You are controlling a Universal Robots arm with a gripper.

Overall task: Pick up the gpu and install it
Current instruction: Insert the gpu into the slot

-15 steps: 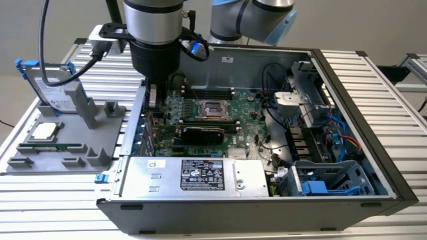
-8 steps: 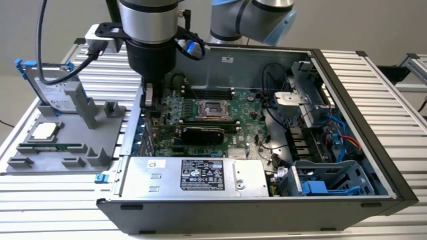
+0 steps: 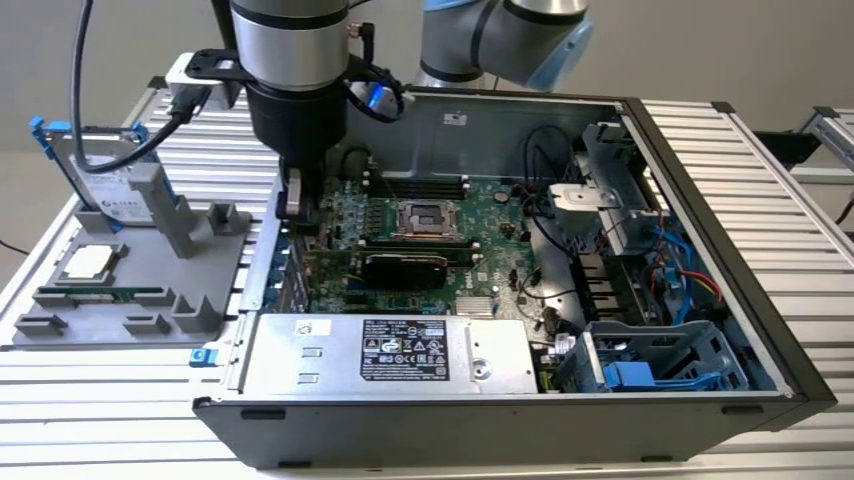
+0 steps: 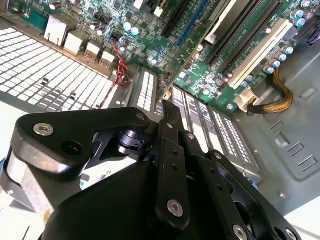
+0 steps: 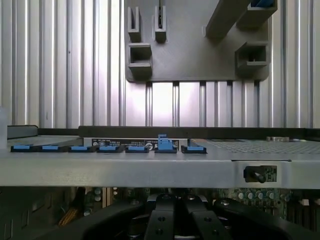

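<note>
ribbed aluminium bench, open grey computer case [image 3: 747,330]: black gripper [image 3: 290,205] fingers closed together at its rear wall, gripping nothing visible.
gpu [image 3: 407,267], a black-coolered green card, looks seated on the motherboard; light, stiff, fragile, best held by edges.

You see plain grey wall [image 3: 747,50] behind work area, evenly lit. Table [image 3: 120,400] is made from ribbed aluminium profiles, pale and shiny. Second similar frame [image 3: 834,130] stands at exterior view's right edge. In first wrist view, same ribbed table surface [image 5: 60,60] reflects soft light.
</note>
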